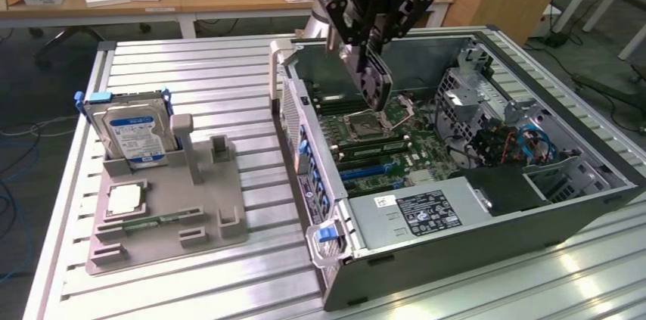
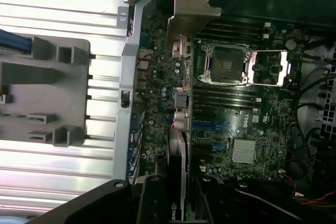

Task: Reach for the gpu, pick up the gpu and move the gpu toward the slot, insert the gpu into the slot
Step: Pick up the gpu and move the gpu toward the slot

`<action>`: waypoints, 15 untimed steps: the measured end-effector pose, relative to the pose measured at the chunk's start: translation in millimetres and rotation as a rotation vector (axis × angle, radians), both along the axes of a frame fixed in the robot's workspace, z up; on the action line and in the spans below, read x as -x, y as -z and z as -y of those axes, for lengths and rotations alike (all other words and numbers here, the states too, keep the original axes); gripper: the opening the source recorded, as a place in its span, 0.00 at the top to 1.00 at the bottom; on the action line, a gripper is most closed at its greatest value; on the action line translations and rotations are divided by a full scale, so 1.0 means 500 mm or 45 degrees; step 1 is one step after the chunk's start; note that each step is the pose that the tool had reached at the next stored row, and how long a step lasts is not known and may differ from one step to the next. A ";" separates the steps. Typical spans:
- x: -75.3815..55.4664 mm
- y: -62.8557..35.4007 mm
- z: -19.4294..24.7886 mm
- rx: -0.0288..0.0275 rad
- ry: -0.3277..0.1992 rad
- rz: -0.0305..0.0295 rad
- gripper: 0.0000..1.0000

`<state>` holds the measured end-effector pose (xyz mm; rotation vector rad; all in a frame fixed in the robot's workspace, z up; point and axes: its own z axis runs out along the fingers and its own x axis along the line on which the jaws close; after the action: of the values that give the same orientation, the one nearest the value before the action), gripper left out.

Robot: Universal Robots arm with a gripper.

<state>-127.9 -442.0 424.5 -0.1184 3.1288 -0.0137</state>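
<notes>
My gripper (image 1: 365, 46) is shut on the gpu (image 1: 373, 82), which hangs edge-down above the open computer case, over the motherboard (image 1: 399, 146). In the wrist view the gpu (image 2: 178, 129) appears edge-on, running from between the gripper (image 2: 176, 195) fingers out to its silver end bracket (image 2: 195, 9). It hovers along the motherboard's side nearest the case's rear wall. The blue slot (image 2: 211, 125) lies on the board beside the card, apart from it. In the exterior view the slot (image 1: 365, 172) sits lower on the board, toward the power supply.
The square CPU socket (image 1: 365, 125) lies beside the card. A power supply (image 1: 424, 210) and drive cage with cables (image 1: 515, 142) crowd the case. On the exterior view's left, a grey fixture (image 1: 202, 214) holds a hard drive (image 1: 131, 131), a CPU chip (image 1: 126, 199) and a memory stick (image 1: 153, 223).
</notes>
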 end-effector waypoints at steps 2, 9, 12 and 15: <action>-0.005 0.000 0.0000 0.0000 0.001 0.0000 0.74; -0.021 0.000 0.0000 0.0000 0.002 0.0000 0.74; -0.026 0.000 0.0000 -0.0001 0.003 0.0000 0.74; -0.030 0.000 0.0001 -0.0001 0.005 0.0000 0.74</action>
<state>-112.8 -442.0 424.5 -0.1125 3.1290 -0.0136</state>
